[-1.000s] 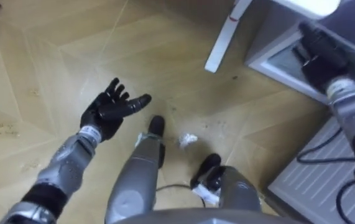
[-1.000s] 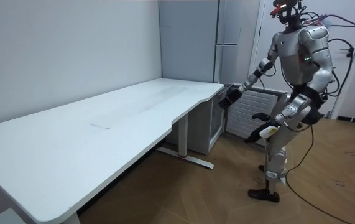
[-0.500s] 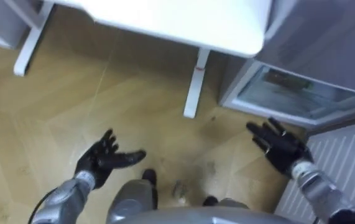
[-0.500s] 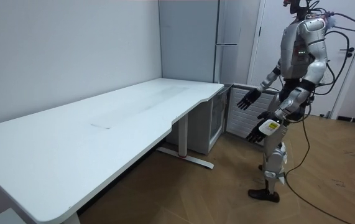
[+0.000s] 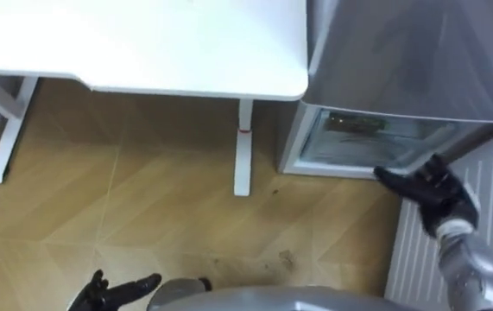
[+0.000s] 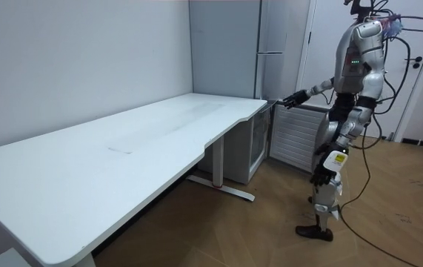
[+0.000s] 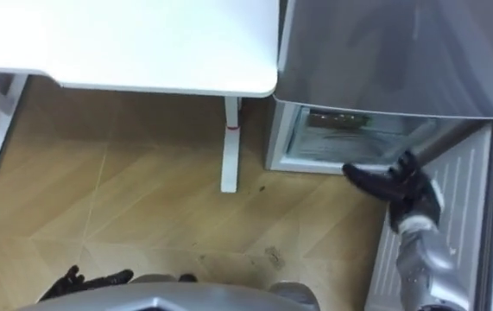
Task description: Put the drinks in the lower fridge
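The lower fridge (image 5: 363, 142) stands open under the tall grey fridge (image 6: 270, 44); a pale lit shelf shows inside, and what lies on it I cannot make out. My right hand (image 5: 432, 190) hovers open, fingers spread, just in front of that opening and holds nothing. My left hand (image 5: 108, 292) shows low at the bottom edge, open and empty. In the room view I stand upright by the fridge, right hand (image 6: 292, 98) stretched toward it, left hand (image 6: 321, 176) hanging by my thigh.
A large white desk (image 5: 142, 43) reaches up to the fridge's left side, with a white leg (image 5: 243, 147) close to the opening. A white ribbed panel (image 5: 419, 250) stands to the right of the fridge. Wooden floor (image 5: 142, 207) lies between me and the desk.
I have straightened up from a bend, so the whole eye view has shifted. My right hand has moved across in front of the fridge and risen. My left arm has dropped to my side.
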`<state>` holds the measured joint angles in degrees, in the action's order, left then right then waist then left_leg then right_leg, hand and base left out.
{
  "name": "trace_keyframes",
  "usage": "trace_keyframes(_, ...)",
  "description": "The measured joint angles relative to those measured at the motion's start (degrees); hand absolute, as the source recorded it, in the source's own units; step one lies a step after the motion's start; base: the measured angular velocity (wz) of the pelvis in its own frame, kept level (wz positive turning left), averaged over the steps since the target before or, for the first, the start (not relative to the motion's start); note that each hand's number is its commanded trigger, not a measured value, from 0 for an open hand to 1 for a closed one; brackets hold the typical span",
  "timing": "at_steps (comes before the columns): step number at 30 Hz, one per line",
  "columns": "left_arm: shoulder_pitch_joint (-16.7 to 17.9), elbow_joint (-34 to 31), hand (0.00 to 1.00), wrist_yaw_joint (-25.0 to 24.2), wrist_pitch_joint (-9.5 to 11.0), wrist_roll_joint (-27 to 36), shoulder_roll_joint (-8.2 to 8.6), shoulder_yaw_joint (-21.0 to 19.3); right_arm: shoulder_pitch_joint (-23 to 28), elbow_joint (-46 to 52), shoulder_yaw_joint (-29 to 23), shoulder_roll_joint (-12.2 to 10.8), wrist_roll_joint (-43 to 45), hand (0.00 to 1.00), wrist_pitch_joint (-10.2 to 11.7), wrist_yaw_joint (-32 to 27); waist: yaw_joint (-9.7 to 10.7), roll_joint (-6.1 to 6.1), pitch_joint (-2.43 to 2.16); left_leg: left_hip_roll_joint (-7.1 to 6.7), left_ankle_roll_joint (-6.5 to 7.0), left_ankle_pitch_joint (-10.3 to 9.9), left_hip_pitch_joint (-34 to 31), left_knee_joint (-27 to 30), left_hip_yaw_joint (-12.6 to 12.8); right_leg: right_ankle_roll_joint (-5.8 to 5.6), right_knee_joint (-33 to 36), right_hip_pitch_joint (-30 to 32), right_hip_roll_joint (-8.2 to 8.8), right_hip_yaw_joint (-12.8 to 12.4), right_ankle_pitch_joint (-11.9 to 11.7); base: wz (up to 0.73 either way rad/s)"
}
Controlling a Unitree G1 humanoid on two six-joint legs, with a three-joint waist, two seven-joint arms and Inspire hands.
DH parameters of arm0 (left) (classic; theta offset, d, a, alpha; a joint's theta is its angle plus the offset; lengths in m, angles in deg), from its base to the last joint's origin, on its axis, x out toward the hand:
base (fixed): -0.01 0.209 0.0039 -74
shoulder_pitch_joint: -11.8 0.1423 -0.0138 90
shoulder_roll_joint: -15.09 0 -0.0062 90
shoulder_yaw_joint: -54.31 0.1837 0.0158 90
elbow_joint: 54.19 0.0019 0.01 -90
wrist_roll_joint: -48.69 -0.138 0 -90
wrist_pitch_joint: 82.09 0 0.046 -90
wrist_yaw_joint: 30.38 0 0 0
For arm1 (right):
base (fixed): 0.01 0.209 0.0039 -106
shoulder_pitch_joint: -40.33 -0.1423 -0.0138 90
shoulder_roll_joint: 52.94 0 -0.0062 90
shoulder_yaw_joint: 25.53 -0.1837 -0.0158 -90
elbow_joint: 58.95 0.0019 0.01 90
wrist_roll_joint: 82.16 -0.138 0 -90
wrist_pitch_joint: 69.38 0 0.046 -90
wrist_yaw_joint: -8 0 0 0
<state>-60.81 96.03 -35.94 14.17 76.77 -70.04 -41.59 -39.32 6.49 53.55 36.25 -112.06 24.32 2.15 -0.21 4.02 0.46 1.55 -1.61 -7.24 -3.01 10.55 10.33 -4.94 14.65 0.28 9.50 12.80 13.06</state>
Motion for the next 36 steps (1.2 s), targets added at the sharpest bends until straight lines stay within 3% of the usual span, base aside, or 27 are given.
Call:
trace_keyframes(4, 0.20, 0.16, 0.00, 1.10, -0.02, -2.06, -0.05, -2.59, -0.20, 5.50, -2.19, 2.01, 5.61, 0.00, 2.11, -8.13, 0.61, 0.78, 0.06, 0.07, -0.06, -0.28, 0.92, -0.44, 0.69, -0.11, -0.14, -0.58, -0.13, -0.74, -0.15, -0.10)
trace_keyframes(8, 0.18, 0.59, 0.00, 1.74, -1.25, -3.67, -0.04, -3.02, -0.63, 5.39, -5.45, 3.51, 9.95, 0.00, 2.34, -13.74, 1.69, 1.13, -0.02, 0.10, -0.09, -0.30, 1.34, -0.92, 0.83, -0.09, -0.38, -0.81, -0.24, -0.74, -0.26, 0.00)
trace_keyframes(14, 0.25, 0.50, 0.00, 2.71, -2.73, -5.59, -0.02, -3.97, -0.71, 3.46, -9.36, 3.63, 10.34, 0.00, 2.46, -18.93, 2.81, 0.95, -0.01, 0.76, -0.37, -0.46, 1.51, -1.15, 1.15, 0.07, -1.08, -0.98, -0.80, -0.03, -0.79, -0.04)
trace_keyframes(22, 0.24, 0.50, 0.00, 2.27, -3.84, -7.73, -0.08, -7.95, -2.42, -11.57, -13.09, 4.28, 10.29, 0.00, 1.58, -20.38, 3.26, 2.21, -0.38, 0.88, -0.44, -0.54, 1.46, -0.99, 1.53, 0.10, -1.02, -0.79, -0.80, 0.00, -0.81, -0.02)
trace_keyframes(26, 0.28, 0.83, 0.00, 2.37, -3.89, -10.23, -0.50, -9.92, -2.41, -19.42, -15.33, 6.17, 10.40, 0.00, 1.64, -20.91, 3.06, 2.26, -0.39, 0.92, -0.47, -0.65, 2.06, -1.00, 1.54, 0.12, -1.13, -1.46, -0.82, 0.24, -0.82, 0.00)
trace_keyframes(30, 0.45, 1.64, 0.00, 2.37, -4.61, -10.22, -0.58, -10.46, -2.12, -24.76, -15.50, 6.32, 8.87, 0.00, 0.85, -20.64, 2.98, 2.32, -0.26, 0.92, -0.48, -0.73, 2.82, -1.15, 1.57, 0.11, -1.30, -2.24, -0.83, 0.21, -0.82, 0.00)
trace_keyframes(36, 1.10, 1.09, 0.00, 2.39, -4.99, -11.92, -0.79, -11.34, -2.45, -31.05, -15.66, 6.32, 2.78, 0.00, -0.03, -17.82, 2.92, 1.87, -0.52, 1.18, -0.51, -0.81, 2.70, -0.85, 1.49, 0.31, -2.06, -2.49, -1.23, 0.18, -1.27, 0.00)
